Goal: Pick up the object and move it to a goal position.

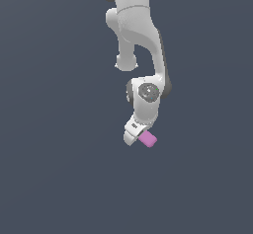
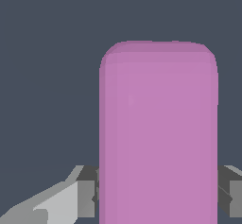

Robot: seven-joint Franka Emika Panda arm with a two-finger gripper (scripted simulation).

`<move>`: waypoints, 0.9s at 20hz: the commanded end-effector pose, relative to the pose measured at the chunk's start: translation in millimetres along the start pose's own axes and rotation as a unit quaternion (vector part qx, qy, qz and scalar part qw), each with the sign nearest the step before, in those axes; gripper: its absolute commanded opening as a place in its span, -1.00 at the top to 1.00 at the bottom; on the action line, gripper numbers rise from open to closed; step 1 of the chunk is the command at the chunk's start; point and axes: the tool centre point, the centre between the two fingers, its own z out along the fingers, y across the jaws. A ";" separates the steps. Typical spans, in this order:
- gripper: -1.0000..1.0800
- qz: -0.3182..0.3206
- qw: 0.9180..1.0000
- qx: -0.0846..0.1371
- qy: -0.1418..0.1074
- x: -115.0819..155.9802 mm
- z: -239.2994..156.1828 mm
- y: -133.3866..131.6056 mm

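Block: pink-purple block (image 2: 158, 133) fills the middle of the wrist view, closest thing to that camera; rounded corners, plain matte face, long axis running away from the lens.
Block, exterior view: small pink piece (image 1: 147, 139) sticking out from the low end of the arm toward the exterior view's right, tilted.
Tool: tool (image 2: 158, 190) pinching the block, one grey finger (image 2: 85, 194) against one long side and the other finger (image 2: 230, 190) against the opposite long side; both touch the block, no gap seen.
Tool, exterior view: tool (image 1: 137, 138) mostly hidden behind its own white housing; fingers not resolved from this angle.
Arm: white arm (image 1: 141, 40) comes in from the far top edge of the exterior view, bends down toward the near side, wrist joint just above the tool.
Block position: held at the tool, a little right of the exterior view's centre, below the wrist joint. Contact with the surface below cannot be judged; no shadow or edge to go by.
Background: uniform dark slate-blue (image 1: 49, 129) in both views, flat and featureless; whether it is a desk or floor cannot be told.
Goal marker: not identified in either view.
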 end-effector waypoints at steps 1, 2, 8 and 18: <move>1.00 0.000 1.000 -0.001 0.000 -8.1 -13.2 6.0; 1.00 0.000 1.000 -0.001 0.000 -12.1 -19.5 8.7; 1.00 0.000 1.000 -0.001 0.000 -43.4 -69.6 29.9; 1.00 0.000 1.000 0.000 0.001 -106.5 -173.2 73.7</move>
